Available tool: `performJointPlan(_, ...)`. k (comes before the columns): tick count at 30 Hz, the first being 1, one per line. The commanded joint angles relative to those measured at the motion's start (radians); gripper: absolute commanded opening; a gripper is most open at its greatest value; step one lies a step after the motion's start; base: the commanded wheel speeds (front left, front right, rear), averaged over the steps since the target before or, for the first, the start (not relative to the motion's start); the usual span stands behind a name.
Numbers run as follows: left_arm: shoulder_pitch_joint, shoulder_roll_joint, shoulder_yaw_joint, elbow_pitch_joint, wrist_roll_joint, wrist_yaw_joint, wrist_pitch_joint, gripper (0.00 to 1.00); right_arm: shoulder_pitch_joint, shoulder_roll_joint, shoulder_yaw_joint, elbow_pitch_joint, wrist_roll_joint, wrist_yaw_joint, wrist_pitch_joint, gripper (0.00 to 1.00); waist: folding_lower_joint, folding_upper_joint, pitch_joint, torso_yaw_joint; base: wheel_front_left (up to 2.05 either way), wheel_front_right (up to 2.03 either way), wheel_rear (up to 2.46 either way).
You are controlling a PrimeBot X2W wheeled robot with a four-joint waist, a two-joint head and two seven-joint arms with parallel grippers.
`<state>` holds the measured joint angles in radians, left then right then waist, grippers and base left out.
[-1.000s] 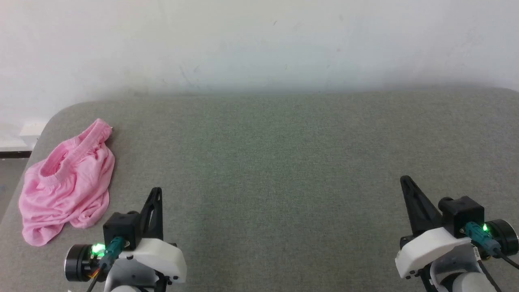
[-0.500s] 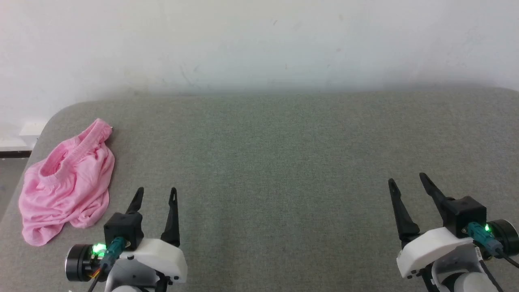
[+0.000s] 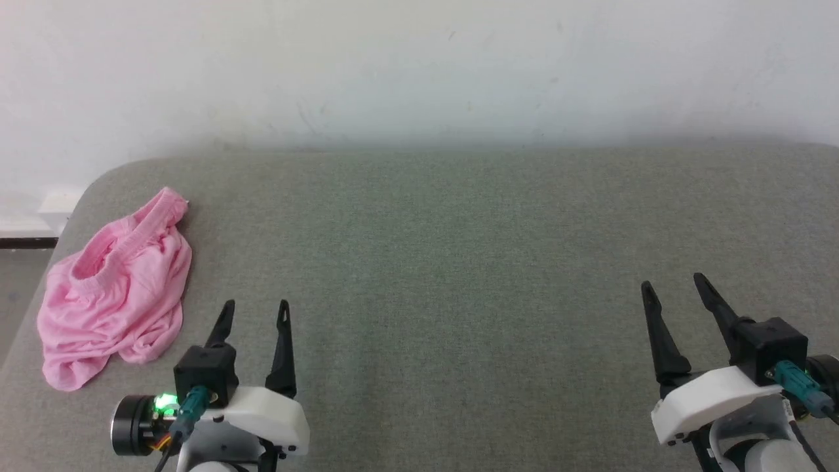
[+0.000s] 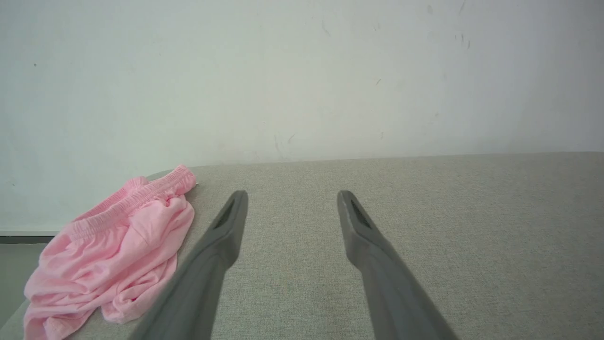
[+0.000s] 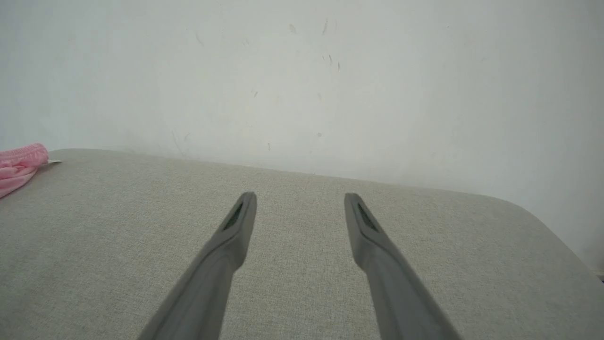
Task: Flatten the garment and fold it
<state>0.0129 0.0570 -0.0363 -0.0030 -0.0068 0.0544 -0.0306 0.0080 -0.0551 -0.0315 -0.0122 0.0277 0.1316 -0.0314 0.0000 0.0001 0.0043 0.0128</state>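
Note:
The light pink shorts (image 3: 115, 288) lie crumpled near the left end of the grey surface (image 3: 446, 262), gathered waistband uppermost. In the left wrist view the shorts (image 4: 113, 250) sit to the left of the fingers. My left gripper (image 3: 255, 307) hovers open at the lower left, just right of the shorts and apart from them, nothing between its fingers (image 4: 222, 236). My right gripper (image 3: 673, 283) is open at the lower right, far from the garment. A corner of the shorts (image 5: 19, 163) peeks in at the right wrist view's left edge.
The grey fabric surface has rounded corners, with its left edge (image 3: 39, 288) close beside the shorts. A white wall (image 3: 419, 65) rises right behind it. A strip of floor and dark baseboard (image 3: 23, 242) lies at the far left.
Both grippers went from shut to open over the last second. The right gripper has shifted slightly up and right. The head camera has moved a little, shifting the whole scene.

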Motion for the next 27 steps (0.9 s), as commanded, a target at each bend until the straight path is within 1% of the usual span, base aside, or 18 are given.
performJointPlan(1,-0.012,0.005,-0.006,-0.001,0.004,0.010,-0.011,1.00,0.006,0.001,-0.006,-0.005,0.009,0.000,-0.011,1.00,0.0000,-0.0001,0.001,0.006,0.00,0.00,0.00)
performJointPlan(10,-0.017,0.011,-0.022,-0.004,0.001,0.039,-0.030,1.00,0.012,0.001,-0.016,-0.013,0.016,0.000,-0.029,1.00,0.0000,-0.0001,0.006,0.055,0.00,0.00,0.00)
performJointPlan(27,-0.021,0.015,-0.040,-0.008,-0.004,0.091,-0.065,1.00,0.023,0.002,-0.037,-0.030,0.027,0.000,-0.065,1.00,0.0000,-0.0001,0.013,0.200,0.00,0.00,0.00)
